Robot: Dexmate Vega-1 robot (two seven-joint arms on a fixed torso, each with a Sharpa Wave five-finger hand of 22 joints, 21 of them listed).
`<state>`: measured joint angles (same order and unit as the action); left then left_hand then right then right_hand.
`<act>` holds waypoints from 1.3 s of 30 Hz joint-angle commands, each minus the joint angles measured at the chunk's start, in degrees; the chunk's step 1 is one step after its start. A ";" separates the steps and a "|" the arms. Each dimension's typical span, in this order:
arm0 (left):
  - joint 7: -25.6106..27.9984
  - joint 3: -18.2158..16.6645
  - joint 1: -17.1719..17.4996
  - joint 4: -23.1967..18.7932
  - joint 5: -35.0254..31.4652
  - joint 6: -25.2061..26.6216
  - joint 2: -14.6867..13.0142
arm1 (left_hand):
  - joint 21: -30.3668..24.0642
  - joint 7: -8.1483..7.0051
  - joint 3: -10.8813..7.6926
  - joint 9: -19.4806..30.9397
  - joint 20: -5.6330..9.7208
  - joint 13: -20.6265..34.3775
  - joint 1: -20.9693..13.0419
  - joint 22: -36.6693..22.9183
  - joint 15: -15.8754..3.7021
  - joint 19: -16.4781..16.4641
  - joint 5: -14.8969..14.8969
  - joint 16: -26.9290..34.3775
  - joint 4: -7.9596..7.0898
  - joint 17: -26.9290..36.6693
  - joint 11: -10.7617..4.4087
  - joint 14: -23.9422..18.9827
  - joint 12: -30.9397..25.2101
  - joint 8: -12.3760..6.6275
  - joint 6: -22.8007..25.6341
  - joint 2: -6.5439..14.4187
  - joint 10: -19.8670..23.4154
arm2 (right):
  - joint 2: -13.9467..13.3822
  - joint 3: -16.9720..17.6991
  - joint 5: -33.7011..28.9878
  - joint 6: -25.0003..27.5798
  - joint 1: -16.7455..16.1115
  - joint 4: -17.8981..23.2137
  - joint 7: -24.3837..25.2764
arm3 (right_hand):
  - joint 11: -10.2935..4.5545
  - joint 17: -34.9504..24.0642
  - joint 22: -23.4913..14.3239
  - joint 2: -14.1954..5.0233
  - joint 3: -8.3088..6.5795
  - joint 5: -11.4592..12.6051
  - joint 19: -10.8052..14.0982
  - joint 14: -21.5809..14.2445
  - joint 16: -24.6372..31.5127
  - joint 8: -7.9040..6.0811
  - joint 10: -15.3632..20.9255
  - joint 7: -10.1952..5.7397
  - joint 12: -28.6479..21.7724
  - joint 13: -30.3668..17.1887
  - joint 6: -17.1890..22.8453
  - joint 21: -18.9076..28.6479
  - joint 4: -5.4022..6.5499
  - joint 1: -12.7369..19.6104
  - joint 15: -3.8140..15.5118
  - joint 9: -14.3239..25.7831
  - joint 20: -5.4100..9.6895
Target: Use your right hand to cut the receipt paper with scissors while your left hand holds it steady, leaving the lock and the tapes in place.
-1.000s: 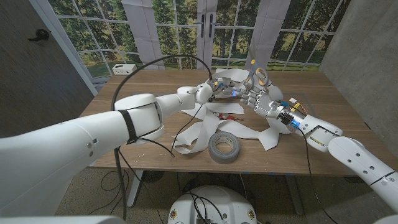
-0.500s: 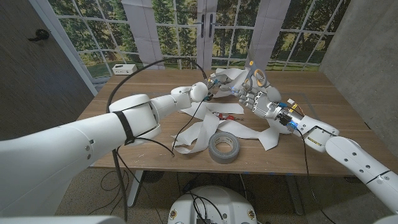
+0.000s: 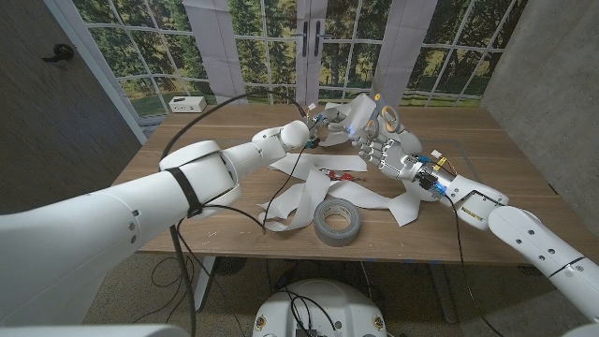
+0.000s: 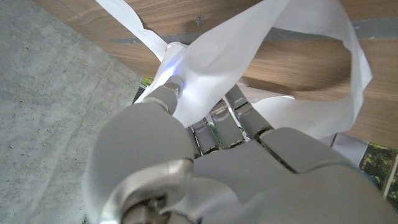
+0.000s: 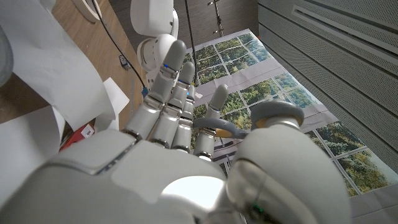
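Above the wooden worktop (image 3: 487,140), the left hand (image 3: 323,126) pinches the receipt paper (image 3: 360,110) while the right hand (image 3: 384,140) grips scissors (image 3: 386,114); slack paper may fold instead of cutting.

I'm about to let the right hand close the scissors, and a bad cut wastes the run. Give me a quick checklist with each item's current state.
1. Left hand holds the receipt paper: ok, strip pinched at its fingers.
2. Right hand holds the scissors: ok, grey handles in its fingers.
3. Blades lined up on the strip: cannot tell, blades hidden.
4. Strip taut between the hands: cannot tell.
5. Tape roll clear of the cut: ok, near the front edge.
6. Lock undisturbed: cannot tell.
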<state>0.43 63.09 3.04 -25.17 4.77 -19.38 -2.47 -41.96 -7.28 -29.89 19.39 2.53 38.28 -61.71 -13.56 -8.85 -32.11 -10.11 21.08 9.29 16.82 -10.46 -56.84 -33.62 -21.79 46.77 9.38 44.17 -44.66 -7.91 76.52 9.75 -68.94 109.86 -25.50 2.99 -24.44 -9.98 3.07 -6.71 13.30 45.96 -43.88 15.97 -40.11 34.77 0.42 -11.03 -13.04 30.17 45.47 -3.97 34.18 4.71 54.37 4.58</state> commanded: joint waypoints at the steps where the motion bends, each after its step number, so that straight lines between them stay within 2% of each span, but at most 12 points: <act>1: -16.05 -11.49 1.00 0.07 12.55 0.46 0.27 | 0.05 -0.21 0.46 -0.03 -0.39 0.03 -0.65 -0.05 -4.94 1.04 0.18 -0.22 0.06 0.43 -1.19 0.48 0.32 0.43 0.55 -0.08 1.68 | -0.59 0.38 -0.51 -0.43 -1.03 0.68 0.62 | 0.05 0.00 -0.34 -0.36 -0.22 -0.14 0.48 -0.16 0.28 0.19 0.02 2.05 -0.28 -0.13 0.53 -0.29 -0.32 0.48 2.44 0.01 0.07; 5: -18.53 -14.30 0.53 0.07 15.11 5.73 0.92 | 0.01 -0.11 0.64 -0.08 -0.53 0.06 -0.68 0.04 -4.93 1.56 0.18 -0.12 0.04 0.72 -1.20 0.64 0.40 0.51 0.59 -0.04 1.83 | -0.87 0.45 -0.57 -0.27 -1.10 0.82 0.76 | 0.18 0.02 -0.34 -0.41 -0.20 -0.17 0.51 -0.09 0.27 0.46 0.04 2.40 -0.30 -0.10 0.37 -0.37 -0.31 0.46 2.40 -0.28 0.03; 8: -19.24 -15.16 0.07 0.07 15.84 8.19 1.15 | -0.05 -0.06 0.76 -0.11 -0.64 -0.04 -0.71 0.09 -4.94 1.77 0.17 -0.06 0.06 0.91 -1.21 0.78 0.52 0.53 0.69 -0.07 1.96 | -1.13 0.52 -0.72 -0.23 -1.16 1.00 0.73 | 0.16 0.03 -0.34 -0.40 -0.18 -0.19 0.52 -0.10 0.28 0.56 -0.02 2.27 -0.29 -0.09 0.38 -0.41 -0.33 0.47 2.34 -0.42 0.01; 16: -19.99 -15.06 -1.11 0.07 16.08 13.18 1.47 | 0.00 0.14 1.20 -0.23 -1.24 0.01 -0.94 0.33 -4.95 3.36 0.09 0.28 0.15 1.70 -1.21 1.12 0.74 0.66 1.07 -0.09 2.38 | -1.28 0.71 -0.86 -0.45 -1.59 1.36 1.04 | 0.22 0.05 -0.35 -0.45 -0.16 -0.23 0.57 -0.15 0.34 0.66 0.11 2.20 -0.37 -0.05 0.59 -0.55 -0.37 0.52 2.30 -0.61 -0.05; 21: -20.88 -14.54 -1.67 0.07 16.10 14.24 1.34 | 0.00 0.21 1.34 -0.27 -1.49 0.03 -1.03 0.43 -4.96 3.83 0.06 0.40 0.18 1.98 -1.22 1.24 0.79 0.75 1.08 -0.09 2.63 | -1.37 0.80 -0.96 -0.60 -1.86 1.55 1.18 | 0.13 0.09 -0.35 -0.48 -0.14 -0.25 0.63 -0.14 0.33 0.62 0.02 2.26 -0.33 -0.03 0.65 -0.62 -0.39 0.53 2.28 -0.53 -0.04; 25: -21.26 -15.51 -1.81 0.07 17.29 15.68 1.56 | -0.16 0.33 1.49 -0.30 -1.49 0.18 -1.08 0.50 -4.95 3.80 0.03 0.55 0.19 2.23 -1.20 1.23 0.78 0.76 1.26 -0.11 2.69 | -1.43 0.82 -1.16 -0.77 -1.99 1.66 1.28 | 0.19 0.11 -0.35 -0.49 -0.13 -0.27 0.65 -0.13 0.34 0.61 0.00 2.19 -0.34 -0.01 0.67 -0.68 -0.42 0.56 2.32 -0.47 -0.04; 28: -22.03 -15.73 -1.69 0.07 17.36 14.20 1.21 | -1.62 0.33 1.85 -0.43 0.32 0.85 -1.24 0.66 -4.96 1.72 -0.04 1.22 0.10 3.22 -1.15 0.81 0.78 1.20 1.09 0.15 2.74 | -1.53 0.80 -1.22 -0.76 -2.04 1.69 1.25 | 0.14 0.13 -0.35 -0.53 -0.14 -0.28 0.66 -0.09 0.32 0.58 -0.04 2.20 -0.32 0.00 0.69 -0.74 -0.45 0.61 2.34 -0.41 -0.04; 30: -23.31 -15.93 -1.48 0.07 17.35 12.45 0.82 | -2.34 0.29 1.92 -0.48 0.76 1.18 -1.38 0.63 -4.98 0.92 -0.06 1.17 0.14 3.48 -1.08 1.12 0.89 1.51 0.78 0.18 2.41 | -1.54 0.80 -1.31 -0.83 -2.11 1.73 1.37 | 0.14 0.13 -0.36 -0.54 -0.14 -0.29 0.68 -0.09 0.33 0.60 -0.02 2.22 -0.33 0.00 0.64 -0.76 -0.46 0.62 2.34 -0.38 -0.06; 32: -24.08 -16.24 -1.33 0.07 17.48 11.81 0.68 | -2.50 0.29 1.91 -0.49 0.74 1.31 -1.46 0.60 -4.96 1.00 -0.09 1.14 0.14 3.59 -1.10 1.24 0.94 1.67 0.60 0.26 2.22 | -1.57 0.83 -1.46 -0.98 -2.21 1.78 1.40 | 0.20 0.14 -0.35 -0.53 -0.13 -0.29 0.70 -0.11 0.34 0.59 -0.01 2.23 -0.34 0.01 0.64 -0.78 -0.47 0.63 2.35 -0.36 -0.06; 33: -24.62 -16.48 -1.18 0.07 17.62 11.32 0.58 | -2.57 0.21 1.95 -0.52 0.19 1.62 -1.69 0.48 -4.95 2.09 -0.10 0.90 0.23 3.81 -1.13 2.02 0.97 1.81 0.70 0.28 2.02 | -1.58 0.84 -1.45 -0.99 -2.24 1.78 1.38 | 0.17 0.14 -0.35 -0.54 -0.13 -0.29 0.69 -0.11 0.34 0.59 0.00 2.20 -0.35 0.01 0.61 -0.80 -0.47 0.63 2.32 -0.33 -0.04; 36: -26.35 -17.52 -0.44 0.07 18.32 9.72 0.37 | -2.62 -0.21 2.02 -0.54 0.07 1.94 -1.84 0.40 -4.95 3.25 -0.11 0.93 0.15 4.16 -1.11 2.26 1.00 1.86 1.04 0.42 1.75 | -1.73 0.89 -1.62 -1.04 -2.30 1.83 1.52 | 0.15 0.14 -0.35 -0.57 -0.13 -0.30 0.69 -0.04 0.33 0.59 0.00 2.11 -0.35 0.02 0.62 -0.86 -0.50 0.68 2.42 -0.30 -0.07; 39: -28.82 -18.57 0.29 0.07 18.88 7.61 0.01 | -2.38 -0.30 2.13 -0.57 -1.06 2.34 -2.06 0.41 -4.96 5.29 -0.12 0.93 0.19 4.58 -1.14 2.61 0.98 2.04 1.10 0.39 1.64 | -1.83 0.89 -1.68 -1.01 -2.30 1.82 1.60 | 0.12 0.13 -0.35 -0.65 -0.15 -0.31 0.66 -0.02 0.34 0.61 -0.07 2.19 -0.33 0.03 0.61 -0.92 -0.49 0.69 2.36 -0.29 -0.08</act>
<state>-23.01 47.00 1.77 -25.10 22.06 -7.54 -1.60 -44.31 -7.05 -27.91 18.86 1.96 38.29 -63.08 -12.94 -7.97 -27.99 -10.11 21.97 9.42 21.01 -10.66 -54.76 -32.28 -20.08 47.58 9.70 45.20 -46.17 -7.12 75.23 8.94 -71.00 111.53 -24.17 2.99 -24.16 -10.12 2.83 -6.59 13.30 45.96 -43.91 15.97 -39.62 34.76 0.42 -11.02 -13.06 30.17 44.70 -4.11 34.41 4.69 53.88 4.58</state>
